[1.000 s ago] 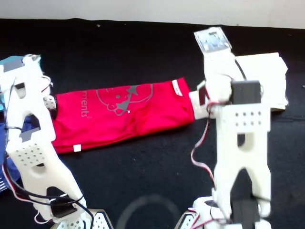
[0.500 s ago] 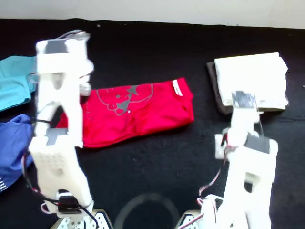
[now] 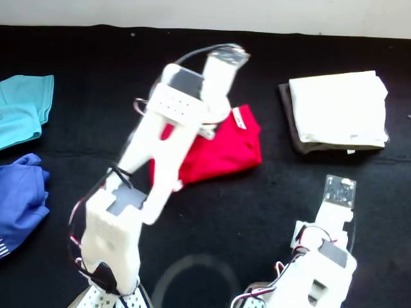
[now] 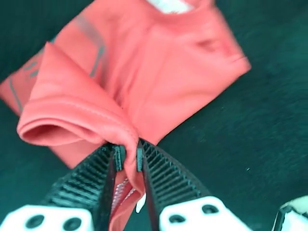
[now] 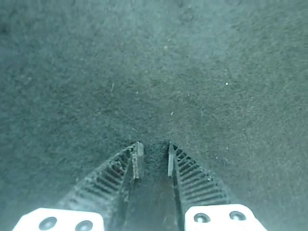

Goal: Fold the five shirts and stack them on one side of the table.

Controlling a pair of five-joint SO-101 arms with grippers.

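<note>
We have the left hand (image 4: 126, 159) clamped on a fold of hem of the red cotton shirt with the grey print (image 4: 144, 82). The pinched cloth hangs in a soft roll above the rest of the garment. A second ago this shirt lay stretched long across the middle of the black-covered table (image 3: 257, 58), with one hand at each end of it. Since then the left arm has swung across from the far left and carried its end over towards the collar end. From above, the red shirt (image 3: 231, 151) now shows as a much shorter bundle, doubled over on itself beneath the arm.

The right arm has let go and drawn back to its base. Its hand (image 5: 153, 161) rests on bare cloth, its fingers a little apart with nothing between them.

We take this to be the crosswise fold of the third shirt, halfway done, with the lifted edge not yet laid flat. The folded white shirt (image 3: 337, 106) lies on a folded dark one (image 3: 289, 131) at the right side, well apart from the red one, so the stack is begun there. The teal shirt (image 3: 22, 109) and the crumpled blue shirt (image 3: 22, 196) wait unfolded at the left edge.
</note>
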